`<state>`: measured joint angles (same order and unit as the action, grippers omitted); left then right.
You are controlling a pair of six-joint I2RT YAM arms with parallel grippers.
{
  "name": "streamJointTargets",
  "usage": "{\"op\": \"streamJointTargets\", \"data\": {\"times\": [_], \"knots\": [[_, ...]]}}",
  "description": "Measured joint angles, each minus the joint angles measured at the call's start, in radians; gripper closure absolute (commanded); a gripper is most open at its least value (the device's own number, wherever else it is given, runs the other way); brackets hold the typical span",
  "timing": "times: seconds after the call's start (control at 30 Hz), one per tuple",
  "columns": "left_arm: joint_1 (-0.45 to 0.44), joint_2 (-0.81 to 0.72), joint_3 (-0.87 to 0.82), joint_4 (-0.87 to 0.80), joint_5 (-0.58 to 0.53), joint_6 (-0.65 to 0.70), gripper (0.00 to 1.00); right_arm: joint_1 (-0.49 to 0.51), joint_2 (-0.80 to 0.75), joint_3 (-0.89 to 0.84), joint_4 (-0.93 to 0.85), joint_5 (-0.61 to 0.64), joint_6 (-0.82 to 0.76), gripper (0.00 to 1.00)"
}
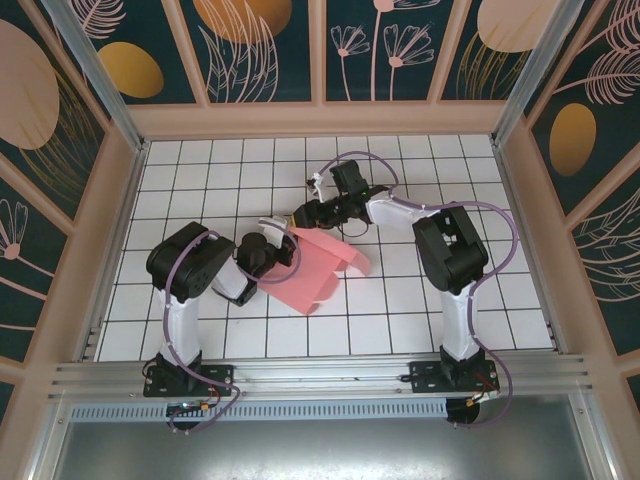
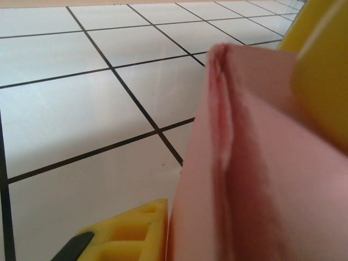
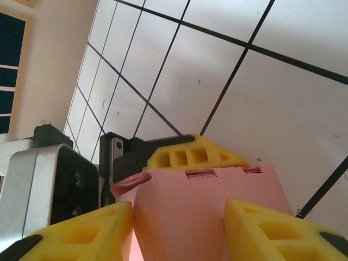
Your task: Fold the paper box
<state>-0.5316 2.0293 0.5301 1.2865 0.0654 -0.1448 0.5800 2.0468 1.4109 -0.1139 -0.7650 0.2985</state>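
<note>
1. Pink thin card, the paper box [image 1: 318, 268], lay partly folded on the white tiled table [image 1: 400, 320], near its middle and between the two arms.
2. From the top camera its lower part rested on the tiles, a flap on its right side stood up, and its upper left corner sat at the two grippers.
3. At that corner the left gripper [image 1: 272, 238] reached in from the left, while the right gripper [image 1: 308, 214] came from the upper right. The two were close together.
4. On the left wrist camera the paper box [image 2: 261, 179] ran up between the left gripper's [image 2: 228, 157] yellow finger at the lower left and the right gripper's fingers at the upper right. A doubled, creased edge of card faced the lens, and the jaws were closed tight on it.
5. On the right wrist camera the paper box [image 3: 201, 217] filled the gap between the right gripper's [image 3: 179, 234] yellow fingers [image 3: 81, 234]. They stood partway apart and pressed the card from both sides, so they held it across its width.
6. Beyond the card's far edge in that view, one yellow finger of the left gripper lay against it, on a black mount.
</note>
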Motion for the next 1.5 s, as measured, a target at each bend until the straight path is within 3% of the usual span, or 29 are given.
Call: {"op": "streamJointTargets", "data": {"times": [0.2,0.27,0.33,0.4,0.47,0.63,0.7,0.77,1.03,1.2,1.3,1.5], "knots": [[-0.003,-0.002,0.004,-0.009,-0.005,-0.002,1.00,-0.002,0.000,-0.006,0.019,0.003,0.002,0.53],[-0.003,-0.002,0.004,-0.010,-0.007,-0.002,0.88,-0.002,0.000,-0.006,0.020,0.004,0.004,0.53],[-0.004,-0.004,0.004,-0.013,-0.009,-0.004,0.84,-0.002,0.000,-0.006,0.021,0.003,0.004,0.52],[-0.005,-0.005,0.004,-0.015,-0.011,-0.004,0.89,-0.002,0.000,-0.006,0.021,0.004,0.004,0.52],[-0.005,-0.005,0.004,-0.016,-0.012,-0.005,1.00,-0.002,0.000,-0.006,0.021,0.003,0.004,0.52],[-0.005,-0.009,0.004,-0.020,-0.012,-0.003,1.00,-0.004,-0.002,-0.010,0.025,0.007,0.007,0.50],[-0.005,-0.019,0.004,-0.039,-0.010,0.002,0.74,-0.008,-0.014,-0.027,0.029,0.013,0.018,0.49],[-0.006,-0.026,0.005,-0.049,-0.013,-0.001,0.66,-0.013,-0.024,-0.038,0.028,0.014,0.023,0.49],[-0.005,-0.042,0.005,-0.064,-0.029,-0.006,0.65,-0.024,-0.028,-0.042,0.027,0.024,0.026,0.48],[-0.005,-0.069,0.003,-0.063,-0.030,-0.018,0.53,-0.024,-0.028,-0.042,0.027,0.030,0.026,0.49],[-0.005,-0.085,0.001,-0.062,-0.031,-0.021,0.59,-0.024,-0.028,-0.042,0.027,0.031,0.026,0.49],[-0.005,-0.089,0.001,-0.064,-0.031,-0.026,0.90,-0.024,-0.028,-0.042,0.028,0.031,0.026,0.48]]}}
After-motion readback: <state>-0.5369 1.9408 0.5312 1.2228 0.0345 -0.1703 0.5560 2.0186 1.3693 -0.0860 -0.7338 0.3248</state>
